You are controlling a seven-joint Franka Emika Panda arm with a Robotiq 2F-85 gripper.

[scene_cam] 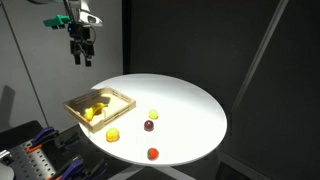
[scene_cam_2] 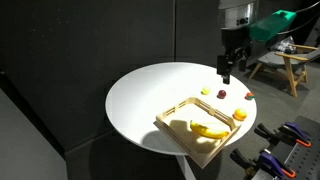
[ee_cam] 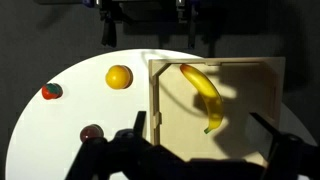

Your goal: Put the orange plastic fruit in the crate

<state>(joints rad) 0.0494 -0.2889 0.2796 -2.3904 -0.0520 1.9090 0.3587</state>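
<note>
The orange plastic fruit [scene_cam: 113, 134] lies on the white round table just outside a corner of the crate [scene_cam: 126, 98]. It also shows in an exterior view [scene_cam_2: 240, 114] and in the wrist view [ee_cam: 119, 77], left of the crate wall [ee_cam: 153, 100]. The crate [scene_cam_2: 176, 106] holds a yellow banana [ee_cam: 200, 95]. My gripper [scene_cam: 80, 55] hangs high above the table, open and empty. It also shows in an exterior view [scene_cam_2: 226, 70]. In the wrist view its fingers [ee_cam: 205, 135] spread wide over the crate's floor.
A redder ball [ee_cam: 51, 91], a dark purple fruit [ee_cam: 92, 133] and a pale yellow piece [scene_cam: 153, 114] lie loose on the table [scene_cam: 190, 110]. The crate sits at the table's edge. Clamps and tools lie beyond it [scene_cam_2: 275, 150].
</note>
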